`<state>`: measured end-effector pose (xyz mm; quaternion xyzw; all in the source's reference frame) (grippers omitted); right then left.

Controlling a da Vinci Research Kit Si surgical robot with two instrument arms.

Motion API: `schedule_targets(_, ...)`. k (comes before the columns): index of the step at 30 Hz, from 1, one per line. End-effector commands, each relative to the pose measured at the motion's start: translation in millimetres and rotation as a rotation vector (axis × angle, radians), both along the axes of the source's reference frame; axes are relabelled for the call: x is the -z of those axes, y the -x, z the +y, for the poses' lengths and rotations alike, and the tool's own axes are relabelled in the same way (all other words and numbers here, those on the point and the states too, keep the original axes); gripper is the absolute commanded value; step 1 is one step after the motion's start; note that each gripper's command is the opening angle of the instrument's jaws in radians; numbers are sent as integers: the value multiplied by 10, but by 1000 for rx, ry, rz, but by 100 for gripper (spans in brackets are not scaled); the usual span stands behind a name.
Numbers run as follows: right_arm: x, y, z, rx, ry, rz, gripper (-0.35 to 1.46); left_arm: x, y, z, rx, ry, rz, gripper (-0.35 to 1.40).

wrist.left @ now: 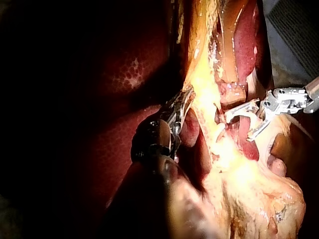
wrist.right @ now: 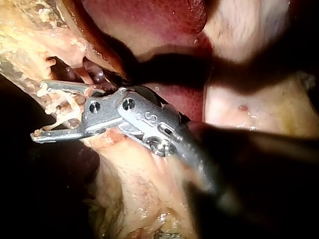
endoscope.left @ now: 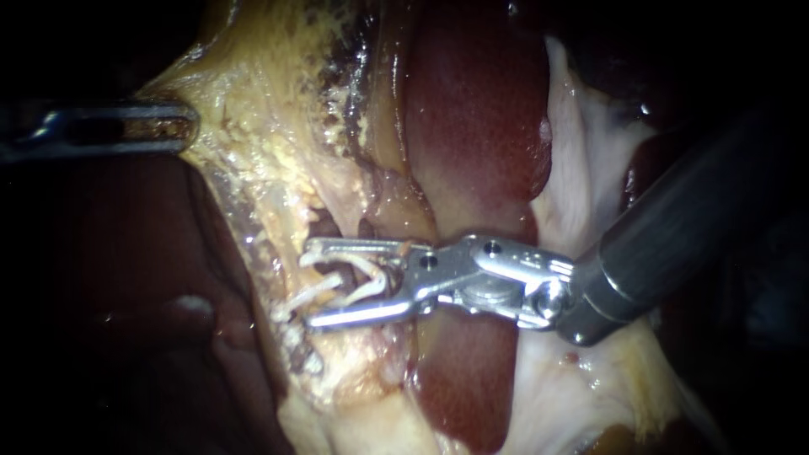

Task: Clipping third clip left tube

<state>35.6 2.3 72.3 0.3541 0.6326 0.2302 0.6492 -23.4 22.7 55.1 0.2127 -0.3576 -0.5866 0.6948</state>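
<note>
The right instrument [endoscope.left: 310, 285] comes in from the upper right, its dark shaft crossing whitish tissue. Its two metal jaws stand apart, released. They straddle the pale tube [endoscope.left: 337, 285], which lies between them at the middle of the scene, on the right edge of the yellowish tissue [endoscope.left: 270, 143] and just left of the dark red liver [endoscope.left: 472, 109]. The whitish V-shaped piece between the jaws is an open clip. No view shows which tube the jaws straddle, or whether a clip already sits on it.

At the far left, the left instrument [endoscope.left: 187, 128] is mostly in shadow and cut off by the edge. Its jaws are clenched on the rim of the yellowish tissue.

The left wrist view shows that grip side-on, with the fold drawn taut. The right wrist view shows the open clip held between the open jaws, while the tissue behind them is dark.
</note>
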Motion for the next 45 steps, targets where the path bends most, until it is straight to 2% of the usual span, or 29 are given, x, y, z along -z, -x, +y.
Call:
schedule_targets(1, 1, 1, 1, 2, -12, -1, 58, 1, 0, 0, 2, 1, 0, -35)
schedule_targets(12, -23, 7, 6, 6, -71, -15, 56, 4, 1, -2, 4, 1, 1, -35)
schedule_targets(23, -52, -6, 0, 5, -98, -32, 56, 7, 4, -4, 10, 3, 2, -35)
schedule_targets(31, -62, -23, -2, 11, -100, -30, 56, 6, 6, -6, 8, 2, 0, -35)
schedule_targets(42, -64, -32, 0, 16, -112, -29, 55, 6, 7, -7, 9, 3, 1, -35)
schedule_targets(45, -66, -32, 2, 27, -126, -52, 55, 7, 7, -7, 9, 3, 1, -35)
